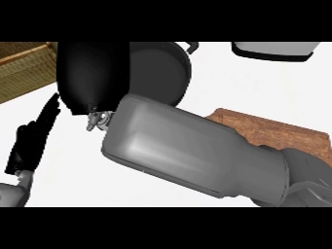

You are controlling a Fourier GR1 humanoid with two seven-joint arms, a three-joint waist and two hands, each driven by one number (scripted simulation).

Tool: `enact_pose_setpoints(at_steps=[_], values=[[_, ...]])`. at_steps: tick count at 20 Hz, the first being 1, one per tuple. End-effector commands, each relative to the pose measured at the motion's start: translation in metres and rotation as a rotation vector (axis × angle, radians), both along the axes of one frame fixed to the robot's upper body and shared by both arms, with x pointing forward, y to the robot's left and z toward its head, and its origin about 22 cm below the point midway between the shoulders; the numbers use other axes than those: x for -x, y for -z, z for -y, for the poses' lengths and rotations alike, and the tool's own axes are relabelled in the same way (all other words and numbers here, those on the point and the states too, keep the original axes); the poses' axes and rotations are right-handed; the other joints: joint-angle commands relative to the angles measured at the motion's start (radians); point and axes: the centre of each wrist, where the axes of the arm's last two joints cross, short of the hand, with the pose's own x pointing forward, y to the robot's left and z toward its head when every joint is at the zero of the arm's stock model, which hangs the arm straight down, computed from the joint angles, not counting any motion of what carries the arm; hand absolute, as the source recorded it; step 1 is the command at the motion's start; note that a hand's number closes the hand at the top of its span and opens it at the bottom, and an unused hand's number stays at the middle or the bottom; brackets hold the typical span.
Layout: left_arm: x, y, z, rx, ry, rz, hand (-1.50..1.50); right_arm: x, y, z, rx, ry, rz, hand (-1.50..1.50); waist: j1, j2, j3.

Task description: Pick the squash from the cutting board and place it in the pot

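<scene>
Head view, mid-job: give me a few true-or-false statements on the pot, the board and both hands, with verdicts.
1. The right forearm comes in from the lower right and ends with the right hand beside the pot. True.
2. The squash lies in plain sight on the cutting board. False: no squash shows on the board's visible part, and the forearm covers the rest.
3. The pot stands to the right of the cutting board. False: it stands up and to the left of it.
4. The left hand shows at the lower left, fingers straight. True.
</scene>
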Motion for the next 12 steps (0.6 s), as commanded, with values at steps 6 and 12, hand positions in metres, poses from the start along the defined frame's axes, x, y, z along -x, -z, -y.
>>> enact_pose_setpoints(at_steps=[6,12], values=[[0.007,-0.007,-0.015,-0.018,-0.024,0.024,0.0,-0.05,0.005,0.009,-0.189,0.111,0.015,1.5,-0.021,0.01,0.001],[0.016,0.008,-0.021,0.001,-0.019,0.007,0.0,-0.08,0.01,0.022,-0.195,0.129,0.016,1.5,-0.016,0.015,0.0]])
